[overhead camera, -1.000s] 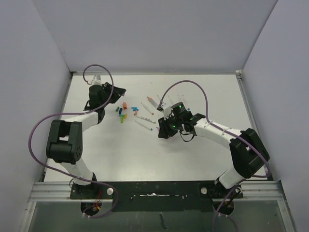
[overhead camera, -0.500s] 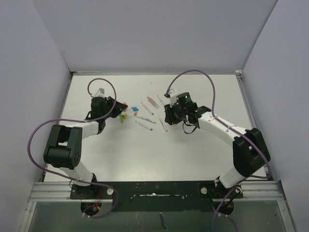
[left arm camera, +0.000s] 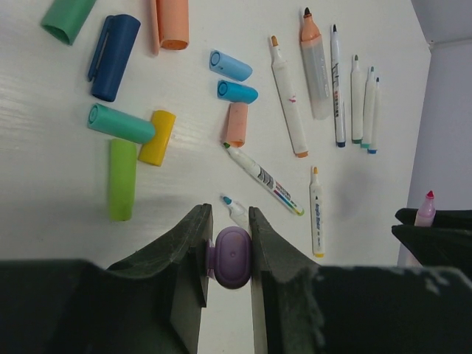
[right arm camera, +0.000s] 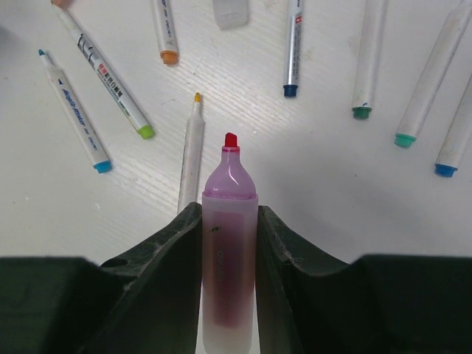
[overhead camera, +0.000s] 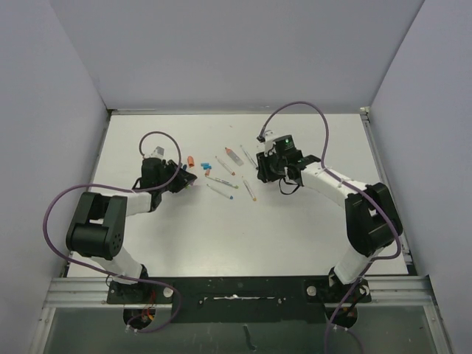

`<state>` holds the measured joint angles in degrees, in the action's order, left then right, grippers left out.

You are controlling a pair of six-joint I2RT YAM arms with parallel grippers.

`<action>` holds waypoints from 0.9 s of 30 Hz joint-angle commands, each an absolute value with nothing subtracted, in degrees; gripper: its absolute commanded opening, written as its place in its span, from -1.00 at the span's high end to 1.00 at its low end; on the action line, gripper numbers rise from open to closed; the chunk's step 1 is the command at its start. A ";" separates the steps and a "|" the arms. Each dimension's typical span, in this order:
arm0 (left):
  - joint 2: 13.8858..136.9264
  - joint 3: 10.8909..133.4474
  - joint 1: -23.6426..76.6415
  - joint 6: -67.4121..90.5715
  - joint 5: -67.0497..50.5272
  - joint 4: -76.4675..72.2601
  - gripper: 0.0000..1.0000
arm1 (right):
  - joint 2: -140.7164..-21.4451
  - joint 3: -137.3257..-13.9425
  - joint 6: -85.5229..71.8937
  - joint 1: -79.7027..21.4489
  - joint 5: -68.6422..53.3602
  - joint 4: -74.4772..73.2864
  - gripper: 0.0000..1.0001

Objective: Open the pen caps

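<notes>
Jaws of the left gripper (left arm camera: 228, 215) clench a purple cap (left arm camera: 233, 258); the right gripper (right arm camera: 228, 214) grasps the uncapped purple highlighter (right arm camera: 229, 181). Other pen caps (left arm camera: 120, 123) lie loose ahead of the left jaws. Releasing the rounded cap carelessly could send it rolling among them.

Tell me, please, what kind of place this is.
Probably a robot test cell in a lab: a white table boxed in by plain walls, two arms bolted to a metal rail, and loose pen caps laid out.
</notes>
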<state>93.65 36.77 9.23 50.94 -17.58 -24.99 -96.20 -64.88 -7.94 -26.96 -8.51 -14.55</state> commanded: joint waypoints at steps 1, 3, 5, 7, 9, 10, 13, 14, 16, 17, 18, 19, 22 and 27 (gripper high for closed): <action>93.77 37.26 9.71 49.22 -18.75 -26.37 0.98 | -96.50 -67.78 -7.57 -25.85 -9.18 -10.86 1.00; 94.51 37.22 9.74 49.22 -18.77 -26.53 0.95 | -97.06 -67.72 -7.56 -25.55 -9.22 -10.56 1.00; 95.18 37.13 9.84 49.22 -18.92 -26.83 0.88 | -97.73 -67.61 -7.74 -25.29 -9.42 -10.33 1.00; 95.87 37.01 9.84 49.43 -18.91 -27.25 0.83 | -98.35 -67.46 -7.88 -25.08 -9.73 -10.06 1.00; 96.33 36.99 9.82 49.35 -18.82 -27.42 0.78 | -98.96 -67.23 -7.85 -24.96 -9.97 -9.74 1.00; 96.59 36.96 9.78 49.31 -18.84 -27.42 0.76 | -99.23 -67.11 -7.93 -24.84 -10.06 -9.49 1.00; 97.47 36.90 9.79 49.26 -18.90 -27.40 0.72 | -100.08 -66.85 -8.05 -24.70 -10.51 -9.00 1.00; 97.69 36.77 9.84 49.24 -18.96 -27.50 0.71 | -100.35 -66.80 -8.13 -24.63 -10.54 -8.88 1.00; 98.19 36.58 9.79 49.30 -19.15 -27.77 0.69 | -100.75 -66.71 -8.18 -24.61 -10.71 -8.65 1.00; 98.29 36.50 9.79 49.31 -19.24 -27.85 0.68 | -100.91 -66.63 -8.17 -24.60 -10.84 -8.48 1.00; 98.40 36.48 9.77 49.24 -19.29 -27.86 0.66 | -101.16 -66.62 -8.25 -24.61 -11.05 -8.35 1.00; 98.42 36.54 9.76 49.22 -19.40 -27.82 0.62 | -101.43 -66.70 -8.26 -24.57 -11.21 -8.31 1.00; 98.31 36.61 9.67 49.22 -19.53 -27.41 0.50 | -102.05 -66.60 -8.46 -24.60 -11.78 -8.20 1.00; 96.92 36.67 9.49 49.22 -19.43 -25.93 0.22 | -103.10 -66.46 -8.69 -24.61 -12.60 -7.90 1.00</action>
<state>97.65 36.34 9.45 50.17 -18.68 -24.95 -102.02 -65.34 -8.16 -25.04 -11.07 -11.14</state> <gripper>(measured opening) 0.355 0.288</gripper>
